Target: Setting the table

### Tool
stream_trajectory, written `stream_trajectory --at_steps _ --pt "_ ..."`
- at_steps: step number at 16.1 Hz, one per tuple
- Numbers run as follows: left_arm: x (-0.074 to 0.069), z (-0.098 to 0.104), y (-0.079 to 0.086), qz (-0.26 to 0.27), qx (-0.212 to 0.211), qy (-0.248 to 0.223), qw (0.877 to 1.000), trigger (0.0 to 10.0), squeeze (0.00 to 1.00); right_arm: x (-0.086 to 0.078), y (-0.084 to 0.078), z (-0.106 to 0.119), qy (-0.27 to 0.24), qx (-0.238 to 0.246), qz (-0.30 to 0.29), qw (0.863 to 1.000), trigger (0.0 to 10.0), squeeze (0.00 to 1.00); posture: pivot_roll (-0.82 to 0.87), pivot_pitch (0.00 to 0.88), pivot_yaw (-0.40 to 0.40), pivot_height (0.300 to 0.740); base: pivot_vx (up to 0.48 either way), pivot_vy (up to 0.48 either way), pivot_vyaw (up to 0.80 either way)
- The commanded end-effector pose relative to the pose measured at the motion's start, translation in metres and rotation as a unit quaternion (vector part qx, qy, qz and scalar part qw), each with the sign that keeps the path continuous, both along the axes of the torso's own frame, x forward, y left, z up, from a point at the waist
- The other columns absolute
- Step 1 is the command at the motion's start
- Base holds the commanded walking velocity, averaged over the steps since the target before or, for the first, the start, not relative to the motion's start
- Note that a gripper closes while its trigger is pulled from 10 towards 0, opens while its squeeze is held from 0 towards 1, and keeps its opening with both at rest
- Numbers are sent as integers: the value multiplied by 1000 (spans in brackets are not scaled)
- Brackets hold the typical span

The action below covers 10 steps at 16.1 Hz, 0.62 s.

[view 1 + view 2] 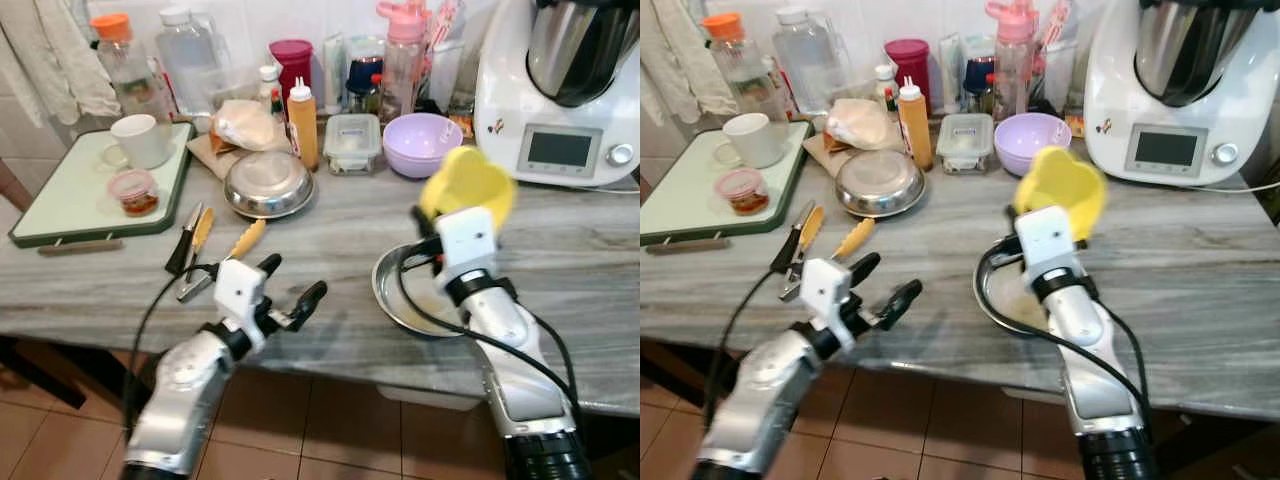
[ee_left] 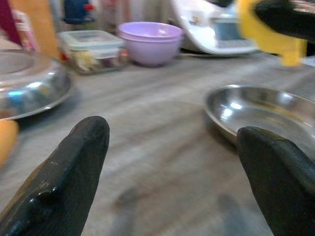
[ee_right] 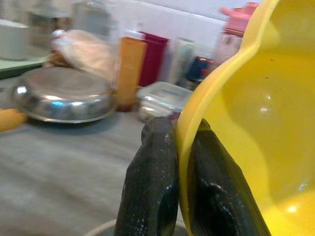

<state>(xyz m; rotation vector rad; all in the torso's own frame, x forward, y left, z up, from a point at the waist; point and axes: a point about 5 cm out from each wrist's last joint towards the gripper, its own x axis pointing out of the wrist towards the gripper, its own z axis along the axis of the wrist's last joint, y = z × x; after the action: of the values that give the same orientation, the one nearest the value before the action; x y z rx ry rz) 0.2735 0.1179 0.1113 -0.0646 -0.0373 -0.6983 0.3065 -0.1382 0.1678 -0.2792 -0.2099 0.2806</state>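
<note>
My right gripper [image 3: 181,189] is shut on the rim of a yellow bowl [image 1: 468,185] and holds it tilted in the air. Just below it, a shallow steel plate [image 1: 395,287] lies on the grey marble counter [image 1: 330,225], near the front edge. My left gripper [image 1: 292,282] hovers open and holds nothing at the counter's front edge, left of the plate. In the left wrist view, the steel plate [image 2: 261,112] lies ahead to the right, mostly beyond the right black fingertip.
An upturned steel bowl [image 1: 268,185], a purple bowl [image 1: 422,143], a lidded food box [image 1: 352,140] and an orange squeeze bottle [image 1: 303,125] stand behind. A green tray [image 1: 60,205] with a white mug [image 1: 140,140] sits left. Yellow-handled tools [image 1: 200,235] lie near my left gripper. A white kitchen machine [image 1: 560,95] stands at the right.
</note>
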Motion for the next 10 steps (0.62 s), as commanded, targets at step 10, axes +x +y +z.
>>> stream_trajectory --at_steps 10 --pt "-17 4 3 -96 43 11 994 10000 0 14 45 12 113 51 196 973 10000 0 -26 82 58 740 0 0 0"
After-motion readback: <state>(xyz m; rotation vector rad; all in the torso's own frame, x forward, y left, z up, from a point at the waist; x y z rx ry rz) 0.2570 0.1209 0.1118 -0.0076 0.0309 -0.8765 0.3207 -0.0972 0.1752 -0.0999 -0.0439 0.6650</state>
